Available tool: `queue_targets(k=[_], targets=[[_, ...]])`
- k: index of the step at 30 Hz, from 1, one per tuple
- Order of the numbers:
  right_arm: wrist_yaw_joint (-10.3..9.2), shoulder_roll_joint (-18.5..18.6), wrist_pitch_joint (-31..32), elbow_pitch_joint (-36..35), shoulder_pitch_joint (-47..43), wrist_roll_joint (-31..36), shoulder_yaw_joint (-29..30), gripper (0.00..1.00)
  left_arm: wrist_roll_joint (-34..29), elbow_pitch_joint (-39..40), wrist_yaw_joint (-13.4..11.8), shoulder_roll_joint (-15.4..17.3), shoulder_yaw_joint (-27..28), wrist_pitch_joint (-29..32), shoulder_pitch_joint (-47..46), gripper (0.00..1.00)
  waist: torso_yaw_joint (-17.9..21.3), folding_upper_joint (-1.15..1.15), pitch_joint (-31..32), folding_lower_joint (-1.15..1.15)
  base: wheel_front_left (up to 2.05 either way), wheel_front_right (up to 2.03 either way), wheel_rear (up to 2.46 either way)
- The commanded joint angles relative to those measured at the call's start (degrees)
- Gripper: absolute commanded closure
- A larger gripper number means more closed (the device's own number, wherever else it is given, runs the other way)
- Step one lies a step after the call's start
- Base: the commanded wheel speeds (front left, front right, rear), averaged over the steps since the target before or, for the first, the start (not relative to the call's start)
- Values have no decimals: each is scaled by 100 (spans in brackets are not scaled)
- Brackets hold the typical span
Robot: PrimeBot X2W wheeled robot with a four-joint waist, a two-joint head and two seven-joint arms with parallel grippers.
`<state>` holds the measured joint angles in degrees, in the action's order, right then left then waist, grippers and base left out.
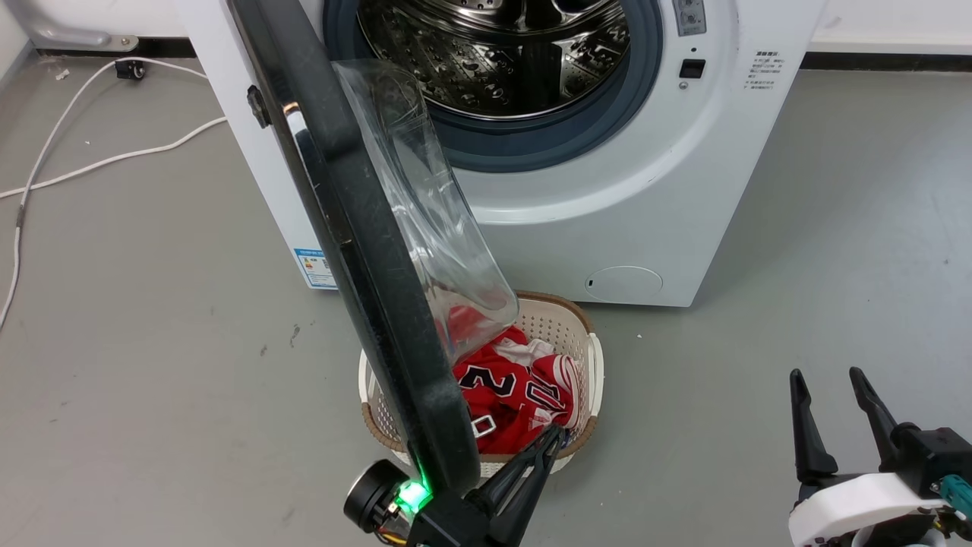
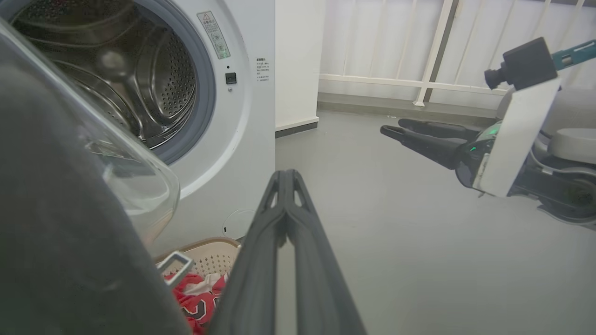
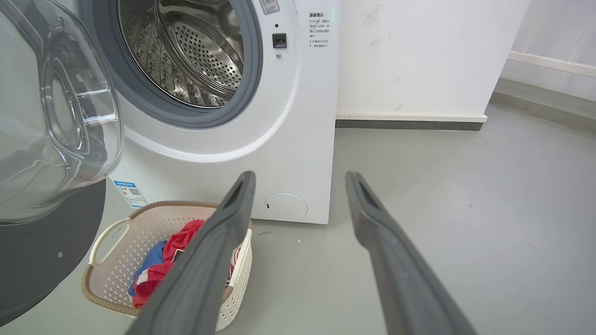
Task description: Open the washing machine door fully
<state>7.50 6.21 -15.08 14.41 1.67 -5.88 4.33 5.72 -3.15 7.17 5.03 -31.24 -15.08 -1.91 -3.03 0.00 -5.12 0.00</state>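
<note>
While the washing machine door (image 1: 363, 251) stands swung well out from the machine (image 1: 607, 220), edge-on in the head view and roughly square to the front panel, we judge it only partly open. Its black rim hangs over the basket (image 1: 594, 357).

The left gripper (image 1: 557, 434) sits low at the door's free edge, on the side of the glass bowl (image 1: 425, 228). Its two fingers are pressed together with nothing between them. Whether they touch the rim, we cannot tell. The right gripper (image 1: 826, 376) is held well apart at the lower right, fingers spread and empty.

Our advice for the step in hand: press the side of the closed fingers against the inner rim near the free edge, farthest from the hinge (image 1: 258, 106). Sweep in an arc about that hinge, not in a straight line, and stay off the glass.

Obstructions: the basket holding a red jersey (image 1: 509, 387) lies beneath the door and just beside the left fingers, so a low sweep could snag it. A white cable (image 1: 114, 159) trails on the floor (image 1: 152, 342) on the side the door must swing toward. The drum (image 1: 501, 53) is exposed.
</note>
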Motion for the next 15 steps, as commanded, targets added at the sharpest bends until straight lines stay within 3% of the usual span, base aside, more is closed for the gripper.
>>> queue_targets(k=[1,15], targets=[[-1,17,-12,13,73,24,8,0,6,-106,0,23,74,-14,30,100,-8,0,1,0,0,0,0],[-1,59,-12,10,-229,-119,-6,0,-97,-139,9,-90,404,-14,245,100,-285,0,196,0,0,0,0]])
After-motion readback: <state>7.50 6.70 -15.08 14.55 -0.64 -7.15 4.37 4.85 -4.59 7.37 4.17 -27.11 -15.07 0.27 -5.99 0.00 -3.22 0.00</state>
